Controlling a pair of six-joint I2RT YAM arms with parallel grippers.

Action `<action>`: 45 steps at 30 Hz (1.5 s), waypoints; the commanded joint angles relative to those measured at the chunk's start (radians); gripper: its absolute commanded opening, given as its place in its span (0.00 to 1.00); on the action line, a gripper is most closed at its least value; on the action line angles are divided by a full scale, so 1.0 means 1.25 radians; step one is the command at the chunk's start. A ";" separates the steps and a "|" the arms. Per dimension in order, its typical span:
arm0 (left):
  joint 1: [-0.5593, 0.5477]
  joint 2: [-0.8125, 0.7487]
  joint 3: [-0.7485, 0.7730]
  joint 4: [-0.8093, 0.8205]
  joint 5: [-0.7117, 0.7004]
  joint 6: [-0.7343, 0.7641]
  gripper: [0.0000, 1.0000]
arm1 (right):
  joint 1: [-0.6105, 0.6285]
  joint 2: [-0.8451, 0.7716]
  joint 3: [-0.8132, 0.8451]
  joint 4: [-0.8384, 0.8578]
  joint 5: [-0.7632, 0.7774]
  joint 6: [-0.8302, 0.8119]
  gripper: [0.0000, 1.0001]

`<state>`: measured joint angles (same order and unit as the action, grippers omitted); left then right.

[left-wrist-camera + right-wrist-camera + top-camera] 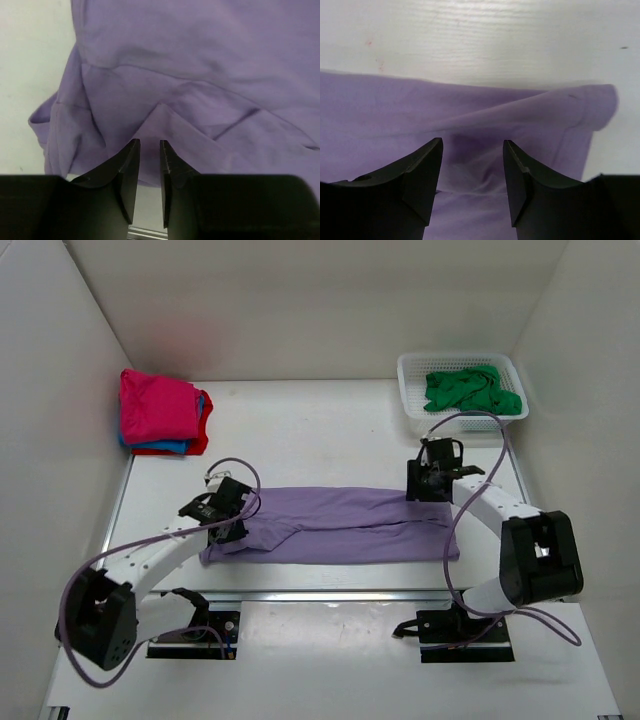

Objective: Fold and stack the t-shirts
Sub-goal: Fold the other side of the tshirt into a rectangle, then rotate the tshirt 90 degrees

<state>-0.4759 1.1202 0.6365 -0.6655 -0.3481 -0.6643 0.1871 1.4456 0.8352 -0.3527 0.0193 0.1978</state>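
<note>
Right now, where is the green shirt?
In the top view, the green shirt lies in the white basket at the far right.

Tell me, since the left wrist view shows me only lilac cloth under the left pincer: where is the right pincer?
Observer: The right pincer hangs open over the far right corner of the lilac shirt, with nothing between its fingers.
Operator: Any shirts folded already?
Observer: A stack sits at the far left corner: a pink shirt on top, a blue shirt and a red shirt beneath.
Operator: Any left to fold?
Observer: A green shirt lies crumpled in the white basket at the far right.
</note>
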 commanded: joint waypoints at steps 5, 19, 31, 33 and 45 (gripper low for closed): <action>-0.003 0.144 0.028 0.066 -0.044 -0.009 0.23 | 0.043 0.030 -0.039 0.066 -0.040 0.014 0.49; 0.043 0.483 0.313 0.139 -0.046 0.091 0.18 | 0.117 0.025 -0.136 -0.027 -0.033 0.110 0.51; 0.098 0.902 0.898 0.055 0.026 0.139 0.20 | 0.274 -0.076 -0.177 -0.066 0.011 0.417 0.51; 0.099 0.975 1.026 -0.004 0.020 0.163 0.20 | 0.299 -0.097 -0.182 -0.048 0.007 0.453 0.47; 0.129 1.252 1.494 -0.076 0.153 0.173 0.30 | 0.556 -0.021 -0.161 0.094 -0.003 0.536 0.45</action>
<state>-0.3256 2.7163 2.5561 -0.7929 -0.2401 -0.4442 0.8185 1.3628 0.6350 -0.2890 0.0326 0.8238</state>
